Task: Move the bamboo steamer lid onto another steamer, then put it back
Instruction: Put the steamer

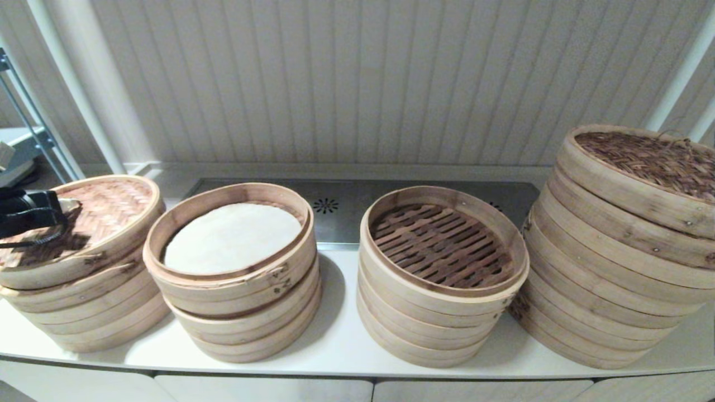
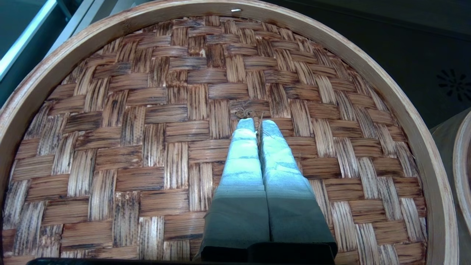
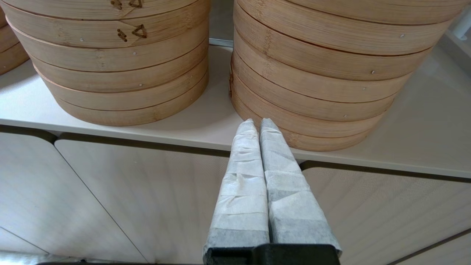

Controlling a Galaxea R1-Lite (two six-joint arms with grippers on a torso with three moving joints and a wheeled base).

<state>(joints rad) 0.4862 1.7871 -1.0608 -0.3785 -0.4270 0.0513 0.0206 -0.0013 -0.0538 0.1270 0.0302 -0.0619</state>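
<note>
The lid (image 2: 176, 140) is pinched by its knot (image 2: 247, 112) in the left claw (image 2: 257, 127), seemingly mid-transfer; the right claw (image 3: 257, 125) is parked together below the worktop (image 3: 206, 129).

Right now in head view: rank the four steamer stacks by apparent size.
1. Far-right lidded stack, largest, though it sits near the camera's edge.
2. Slatted open stack.
3. Paper-lined stack and far-left lidded stack look alike; unranked.
</note>
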